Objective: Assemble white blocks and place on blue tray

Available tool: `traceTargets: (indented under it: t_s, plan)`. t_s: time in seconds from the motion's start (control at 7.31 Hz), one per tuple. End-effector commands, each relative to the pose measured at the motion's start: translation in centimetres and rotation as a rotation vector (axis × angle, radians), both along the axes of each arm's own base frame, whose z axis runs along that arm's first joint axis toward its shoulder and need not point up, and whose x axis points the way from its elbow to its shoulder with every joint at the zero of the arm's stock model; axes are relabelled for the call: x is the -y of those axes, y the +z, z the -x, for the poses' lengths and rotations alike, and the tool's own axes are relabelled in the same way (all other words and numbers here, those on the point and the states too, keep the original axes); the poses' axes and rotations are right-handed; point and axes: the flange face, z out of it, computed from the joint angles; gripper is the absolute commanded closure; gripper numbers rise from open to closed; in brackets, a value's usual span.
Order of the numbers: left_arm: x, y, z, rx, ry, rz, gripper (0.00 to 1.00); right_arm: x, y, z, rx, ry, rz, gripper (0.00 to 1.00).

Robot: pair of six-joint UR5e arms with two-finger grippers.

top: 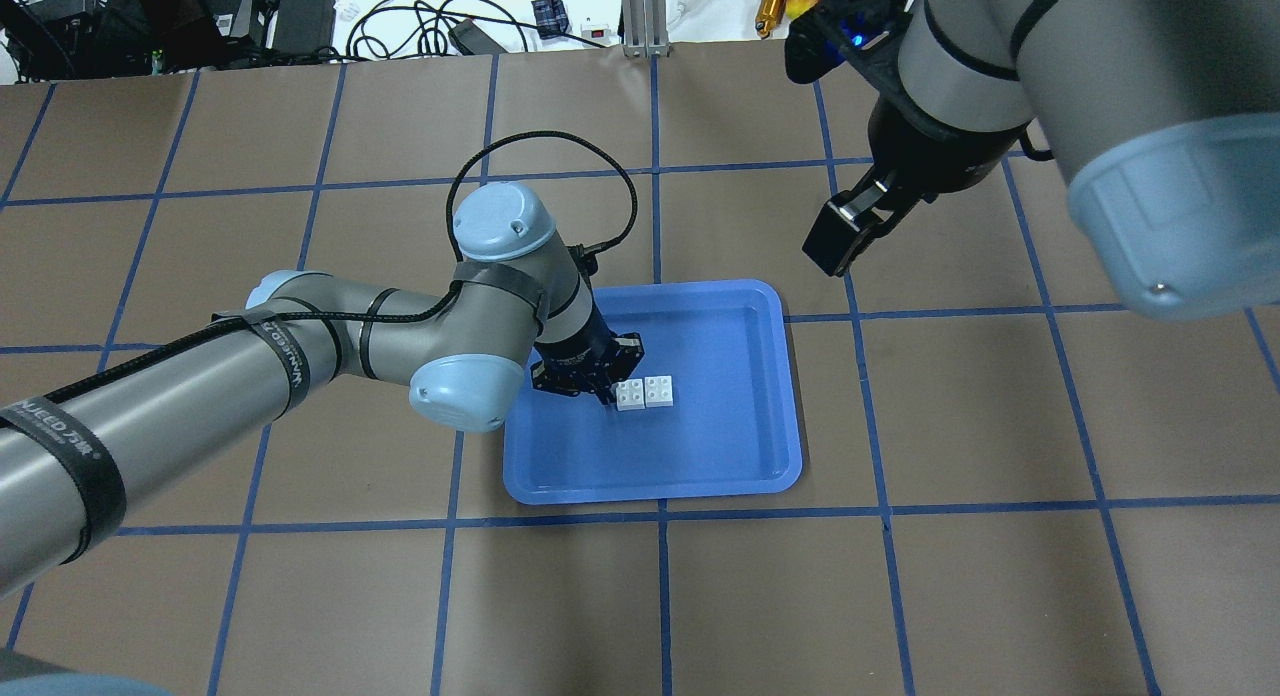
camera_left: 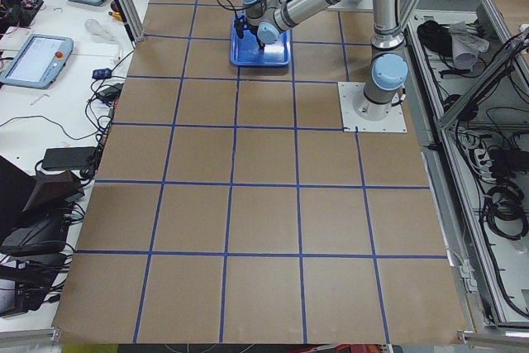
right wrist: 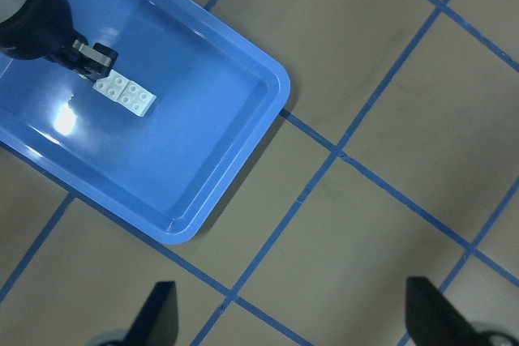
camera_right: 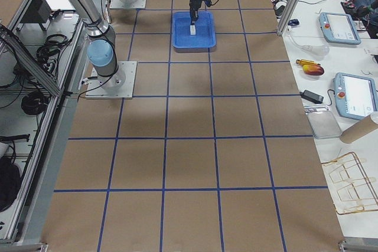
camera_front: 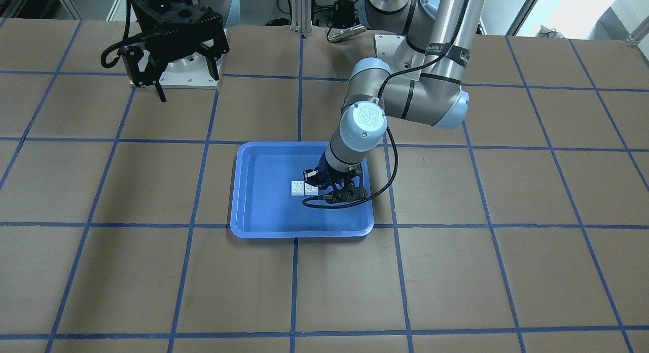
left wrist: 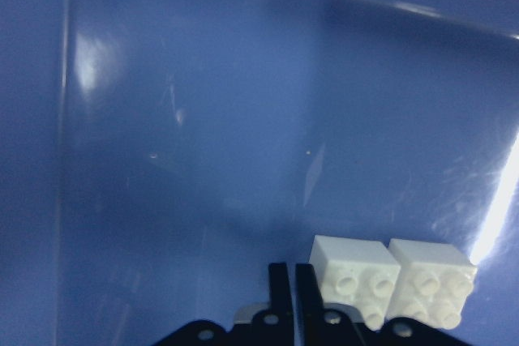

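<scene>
The two white blocks (top: 645, 392) sit side by side with a narrow gap between them on the floor of the blue tray (top: 720, 446). They also show in the front view (camera_front: 303, 188) and the right wrist view (right wrist: 124, 95). My left gripper (top: 606, 394) is low in the tray with its jaws shut together and empty. It stands right beside the end of the blocks (left wrist: 389, 281); I cannot tell whether it touches them. My right gripper (right wrist: 300, 313) is open and empty, raised high above the table away from the tray (right wrist: 219, 143).
The tray (camera_front: 263, 211) lies near the middle of the brown table with blue grid tape (camera_front: 456, 272). The right arm's base plate (camera_front: 177, 76) is at the robot's side. Cables and tools lie beyond the table's far edge (top: 400, 16).
</scene>
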Motion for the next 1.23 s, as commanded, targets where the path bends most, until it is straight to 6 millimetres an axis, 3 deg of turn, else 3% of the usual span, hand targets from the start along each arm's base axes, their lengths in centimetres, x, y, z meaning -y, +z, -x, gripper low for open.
traceTargets:
  t_s: [0.0,0.14,0.55,0.82,1.09]
  plan:
    - [-0.1,0.1,0.3,-0.001,-0.003,0.005,0.83,-0.8,2.4,1.4,-0.011,-0.036,0.042,0.00]
    - [-0.1,0.1,0.4,-0.001,-0.005,0.005,0.83,-1.0,2.9,1.5,-0.005,-0.051,0.063,0.00]
    - [-0.1,0.1,0.4,-0.001,-0.003,0.006,0.83,2.3,2.2,8.0,0.027,-0.336,0.037,0.00]
    - [0.0,0.5,0.5,-0.003,-0.009,0.016,0.83,2.0,2.0,6.8,0.127,-0.650,-0.003,0.00]
    - [0.9,3.0,-0.1,-0.013,-0.020,0.069,0.77,3.4,0.5,6.5,0.123,-0.704,-0.035,0.00]
